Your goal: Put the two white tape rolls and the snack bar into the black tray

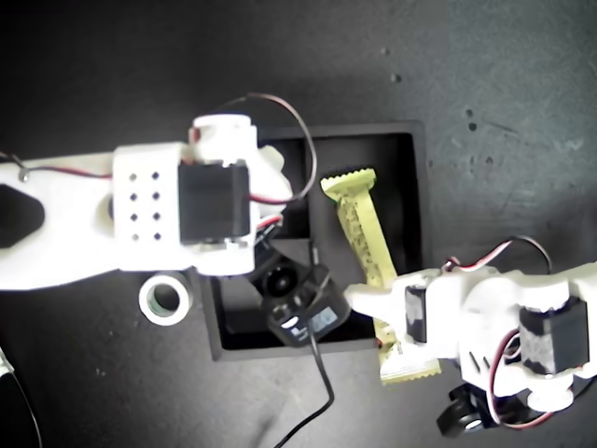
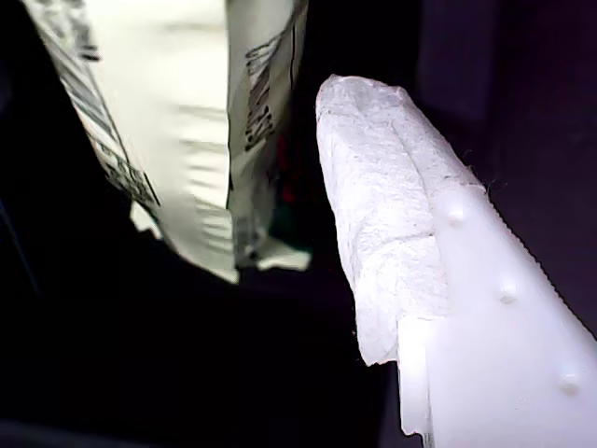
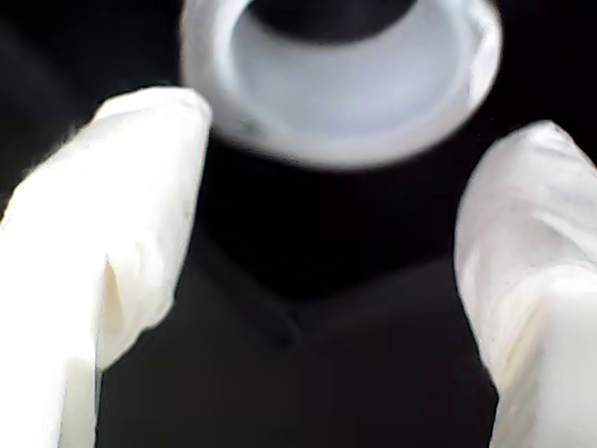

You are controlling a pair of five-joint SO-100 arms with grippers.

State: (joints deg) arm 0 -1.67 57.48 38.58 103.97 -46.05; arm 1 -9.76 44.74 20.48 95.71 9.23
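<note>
Padded fingertip (image 2: pixel 382 215) of my first hand (image 1: pixel 381 313) sits just beside the bar (image 1: pixel 366 233), probably to nudge it flat, though I cannot tell if it grips. The bar lies slanted in the long compartment of the tray (image 1: pixel 418 168), one crimped end inside and the other overhanging the rim toward the exterior view's bottom right. My second hand (image 3: pixel 326 280) gapes wide and empty, a roll (image 3: pixel 340 93) just ahead.

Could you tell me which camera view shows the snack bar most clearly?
The exterior view: the snack bar shows nearly whole, lying tilted along the black tray, its lower end under my first gripper. The first wrist view shows only a blurred wrapper end; the second wrist view shows none of it.
</note>
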